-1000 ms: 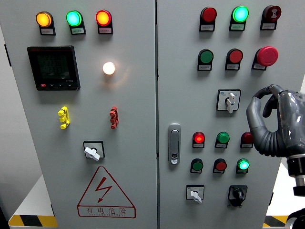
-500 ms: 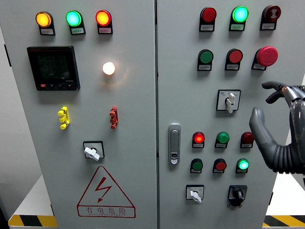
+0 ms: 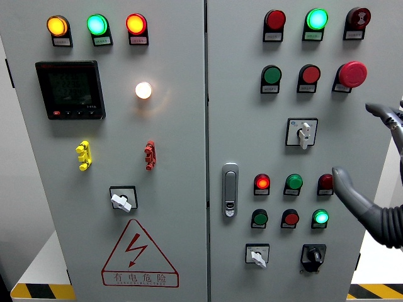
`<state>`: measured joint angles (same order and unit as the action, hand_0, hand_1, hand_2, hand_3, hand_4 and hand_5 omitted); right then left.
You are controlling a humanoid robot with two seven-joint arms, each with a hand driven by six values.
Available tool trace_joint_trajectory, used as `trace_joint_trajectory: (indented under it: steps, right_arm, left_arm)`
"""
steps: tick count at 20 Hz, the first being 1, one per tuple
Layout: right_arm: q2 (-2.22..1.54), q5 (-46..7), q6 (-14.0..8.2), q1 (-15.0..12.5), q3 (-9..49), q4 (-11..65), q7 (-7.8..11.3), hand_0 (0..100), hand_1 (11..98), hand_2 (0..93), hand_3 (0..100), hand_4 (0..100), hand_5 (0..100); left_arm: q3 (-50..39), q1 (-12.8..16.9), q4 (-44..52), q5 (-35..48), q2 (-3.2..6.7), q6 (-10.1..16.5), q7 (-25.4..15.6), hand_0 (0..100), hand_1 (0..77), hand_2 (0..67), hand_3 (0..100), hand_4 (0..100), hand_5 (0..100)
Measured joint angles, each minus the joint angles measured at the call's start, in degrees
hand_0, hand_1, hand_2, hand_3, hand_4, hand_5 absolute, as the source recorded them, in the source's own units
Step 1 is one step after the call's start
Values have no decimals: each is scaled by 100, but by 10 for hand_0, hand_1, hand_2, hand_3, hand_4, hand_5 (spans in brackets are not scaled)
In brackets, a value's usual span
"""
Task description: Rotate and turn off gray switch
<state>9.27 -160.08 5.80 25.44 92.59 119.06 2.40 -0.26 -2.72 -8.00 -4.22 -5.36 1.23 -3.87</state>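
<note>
A gray rotary switch [image 3: 304,133] sits in a black square frame on the right cabinet door, its handle pointing about straight down. Two more gray switches show lower: one on the left door [image 3: 121,201] and one at the bottom of the right door [image 3: 257,257], both handles angled. My right hand [image 3: 354,139] is at the picture's right edge, to the right of the upper gray switch and apart from it. It is open, with the thumb [image 3: 345,185] low and one finger [image 3: 379,111] high. It holds nothing. The left arm is out of view.
A black rotary switch [image 3: 313,255] sits at the bottom right. A red mushroom button [image 3: 352,74] is just above my hand. Lit and unlit indicator lamps [image 3: 293,182] surround the switches. A door handle [image 3: 230,189] is beside the seam. A meter display [image 3: 70,89] is at the upper left.
My right hand has gone from curled to open and has drawn back to the right, now partly out of the picture. The switches' handles have not moved.
</note>
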Motion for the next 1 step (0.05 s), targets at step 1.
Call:
trace_joint_trajectory:
  steps: [1]
  right_arm:
    - [-2, -21, -1, -22, 2, 1, 32, 0, 443, 117, 142, 130, 272]
  left_arm:
    - [0, 0, 0, 0, 0, 0, 0, 0, 0, 132, 183, 96, 118]
